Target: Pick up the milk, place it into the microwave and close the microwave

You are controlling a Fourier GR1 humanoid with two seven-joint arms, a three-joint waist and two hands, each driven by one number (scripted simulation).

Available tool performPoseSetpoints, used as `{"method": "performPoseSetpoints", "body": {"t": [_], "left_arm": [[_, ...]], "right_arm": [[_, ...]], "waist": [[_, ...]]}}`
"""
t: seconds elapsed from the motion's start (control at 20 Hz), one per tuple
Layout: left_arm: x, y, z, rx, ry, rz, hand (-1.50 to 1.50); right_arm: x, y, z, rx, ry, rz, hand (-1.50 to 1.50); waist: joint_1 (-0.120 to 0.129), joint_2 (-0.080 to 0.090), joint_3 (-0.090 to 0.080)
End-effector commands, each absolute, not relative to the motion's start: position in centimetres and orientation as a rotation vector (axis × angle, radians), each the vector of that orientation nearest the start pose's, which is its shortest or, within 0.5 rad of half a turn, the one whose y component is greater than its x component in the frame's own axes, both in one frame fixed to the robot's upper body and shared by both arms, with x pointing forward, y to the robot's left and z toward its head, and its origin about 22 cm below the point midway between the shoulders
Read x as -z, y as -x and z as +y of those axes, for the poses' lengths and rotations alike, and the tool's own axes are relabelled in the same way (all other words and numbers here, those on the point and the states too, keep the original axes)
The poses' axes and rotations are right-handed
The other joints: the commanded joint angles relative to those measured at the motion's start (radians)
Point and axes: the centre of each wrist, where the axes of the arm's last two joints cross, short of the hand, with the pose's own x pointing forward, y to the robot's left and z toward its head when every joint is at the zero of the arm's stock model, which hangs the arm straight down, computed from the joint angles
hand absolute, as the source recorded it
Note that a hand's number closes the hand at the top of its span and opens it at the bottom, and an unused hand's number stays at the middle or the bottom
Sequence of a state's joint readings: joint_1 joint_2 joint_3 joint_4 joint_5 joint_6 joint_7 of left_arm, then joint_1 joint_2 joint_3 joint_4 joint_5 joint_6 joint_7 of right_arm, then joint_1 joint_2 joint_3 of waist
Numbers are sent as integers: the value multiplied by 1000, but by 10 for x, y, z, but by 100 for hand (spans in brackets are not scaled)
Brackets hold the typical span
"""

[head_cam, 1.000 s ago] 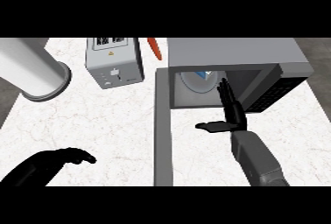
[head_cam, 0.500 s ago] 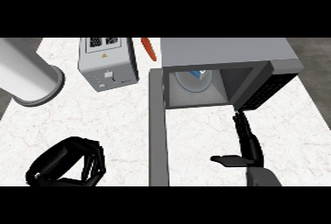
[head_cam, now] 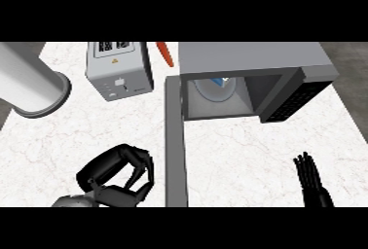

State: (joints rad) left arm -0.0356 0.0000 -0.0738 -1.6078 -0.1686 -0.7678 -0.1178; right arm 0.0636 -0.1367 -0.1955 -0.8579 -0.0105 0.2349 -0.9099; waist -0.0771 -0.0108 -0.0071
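The grey microwave (head_cam: 251, 61) stands open at the back right, its door (head_cam: 174, 146) swung out toward me as a long grey slab. Inside the cavity the milk carton (head_cam: 221, 82) rests on the round white turntable (head_cam: 215, 92), only its top showing. My right hand (head_cam: 310, 177) is low at the right edge, fingers straight and pointing away, well short of the microwave. My left hand (head_cam: 115, 175) is at the lower left beside the door, fingers curled round nothing.
A grey toaster (head_cam: 119, 70) stands at the back, left of the microwave. A red-orange carrot (head_cam: 167, 52) lies between them. A large grey cylinder (head_cam: 28, 82) lies at the far left. The white marble counter (head_cam: 244, 146) lies bare in front of the cavity.
My right hand has drawn back out of the microwave toward the lower right. My left hand has moved right and forward, closer to the door, its fingers curling.
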Motion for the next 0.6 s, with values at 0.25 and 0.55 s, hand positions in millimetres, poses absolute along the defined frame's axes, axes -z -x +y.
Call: {"method": "performPoseSetpoints", "body": {"t": [0.25,0.55], "left_arm": [[13,-253,126,903,637,-1630,150],[33,-228,74,936,660,-1503,150]], "right_arm": [[89,-114,-345,35,-64,-1882,-150],[52,-86,-338,3,-216,-1908,-150]], "waist": [[19,10,2],[8,12,3]]}}
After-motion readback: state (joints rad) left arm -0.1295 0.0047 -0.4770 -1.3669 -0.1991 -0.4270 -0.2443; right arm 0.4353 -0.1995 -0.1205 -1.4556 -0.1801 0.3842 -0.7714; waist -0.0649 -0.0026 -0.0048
